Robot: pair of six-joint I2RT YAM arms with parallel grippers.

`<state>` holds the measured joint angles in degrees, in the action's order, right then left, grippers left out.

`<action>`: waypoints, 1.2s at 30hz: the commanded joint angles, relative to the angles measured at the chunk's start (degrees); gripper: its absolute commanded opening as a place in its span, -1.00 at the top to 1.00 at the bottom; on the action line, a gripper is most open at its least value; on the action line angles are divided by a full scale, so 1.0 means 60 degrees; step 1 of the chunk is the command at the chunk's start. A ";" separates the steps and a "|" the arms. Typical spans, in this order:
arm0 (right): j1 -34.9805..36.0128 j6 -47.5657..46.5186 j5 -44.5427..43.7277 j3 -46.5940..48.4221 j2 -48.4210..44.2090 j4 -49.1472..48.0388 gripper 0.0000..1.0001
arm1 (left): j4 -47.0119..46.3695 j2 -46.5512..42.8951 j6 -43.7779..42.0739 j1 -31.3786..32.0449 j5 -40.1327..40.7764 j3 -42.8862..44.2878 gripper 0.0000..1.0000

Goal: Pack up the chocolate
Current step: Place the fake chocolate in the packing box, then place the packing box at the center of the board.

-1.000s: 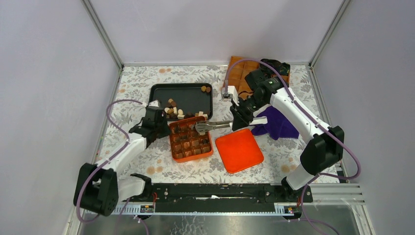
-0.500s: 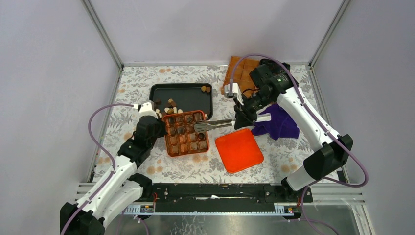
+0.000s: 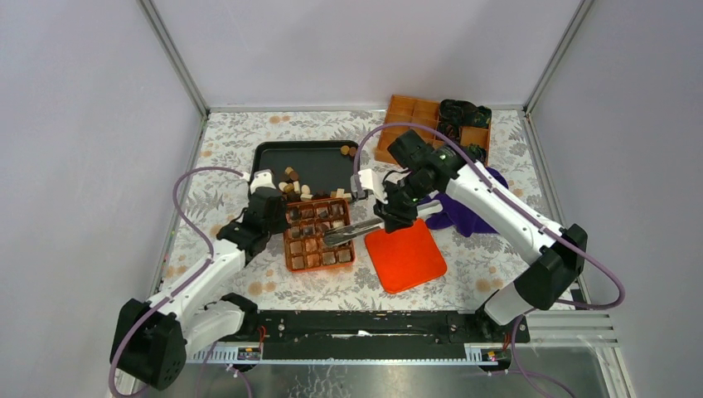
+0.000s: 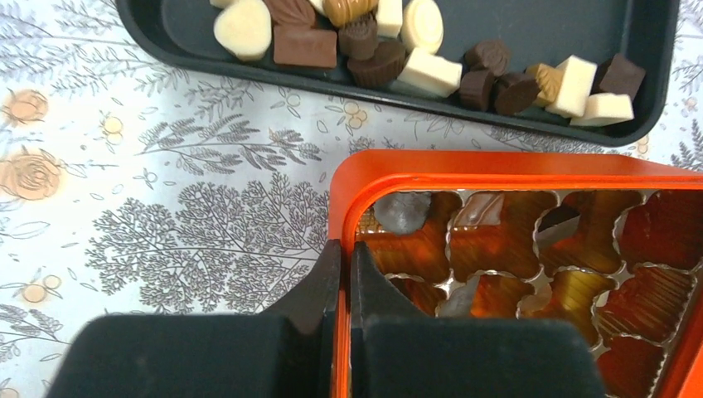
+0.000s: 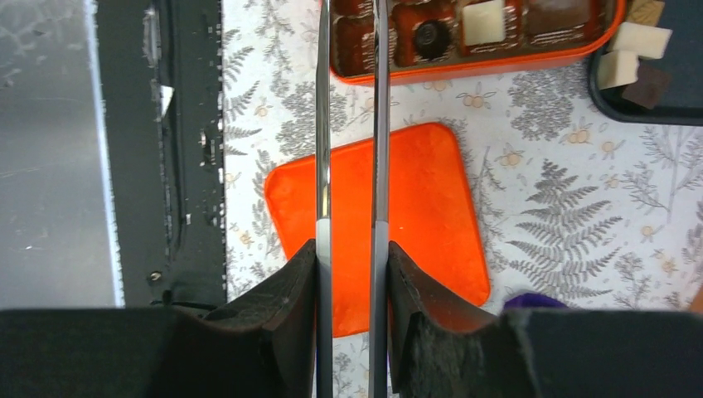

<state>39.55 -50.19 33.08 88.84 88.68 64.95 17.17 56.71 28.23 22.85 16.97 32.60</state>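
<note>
Top external: left pincer (image 3: 267, 215), centre-left of frame, is shut tight on the left wall of the orange box (image 3: 320, 267). Left wrist view confirms: one finger each side of the rim, pinching it.

Right pincer (image 3: 388, 220), frame centre, is clamped on the handle end of the metal tongs (image 3: 350, 230). Its jaws stand only as wide as the two tong arms between them. Tong tips are over the right part of the box. Cannot tell if they carry a pc: tips are cut off at the top edge of the right wrist view and too small from above.

Chocolate (image 3: 295, 186): loose pcs, dark, light brown and white, bunched along the lower edge of the black tray (image 3: 319, 162), plus two at its upper right. More pcs sit in the box cells. Which cells are filled is hard to make out in the left wrist view: liner glare, and the box is cut off by the right and bottom edges.

Orange lid (image 3: 406, 255) lies flat on the table (image 3: 224, 141), just right of the box. Purple cloth (image 3: 468, 211), right of centre, is partly hidden by the right arm. Divided crate (image 3: 414, 112), upper right, holds dark bundles; detail not legible.
</note>
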 commanded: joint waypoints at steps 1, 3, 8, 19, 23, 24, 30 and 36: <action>0.0319 0.0346 -0.0939 0.0031 0.0100 -0.0959 0.97 | -0.0405 0.0428 0.0734 0.0059 -0.0428 0.0502 1.00; 0.0415 0.0440 -0.1111 -0.0083 0.0211 -0.1171 0.96 | -0.0476 0.0565 0.0833 0.0059 -0.0476 0.0444 1.00; 0.0654 0.0682 -0.1333 -0.0241 0.0568 -0.1613 0.93 | -0.0492 0.0848 0.0911 0.0044 -0.0590 0.0448 1.00; 0.0827 0.0972 -0.1604 -0.0335 0.1239 -0.1733 0.73 | -0.0465 0.1115 0.0967 0.0044 -0.0723 0.0408 0.83; 0.0858 0.0865 -0.1529 -0.0334 0.1328 -0.1531 0.65 | -0.0427 0.1105 0.1003 0.0046 -0.0705 0.0392 0.73; 0.0858 0.0822 -0.1487 -0.0346 0.1339 -0.1465 0.61 | -0.0409 0.1097 0.1006 0.0037 -0.0712 0.0391 0.69; 0.0869 0.0602 -0.1126 -0.0416 0.1286 -0.1241 0.39 | -0.0325 0.1066 0.1037 0.0046 -0.0671 0.0424 0.52; 0.0872 0.0830 -0.1498 -0.0319 0.1468 -0.1310 0.22 | -0.0214 0.0996 0.1017 0.0044 -0.0636 0.0495 0.38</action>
<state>44.23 -45.63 23.59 85.91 96.82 56.80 17.30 63.57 33.93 22.85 12.86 33.12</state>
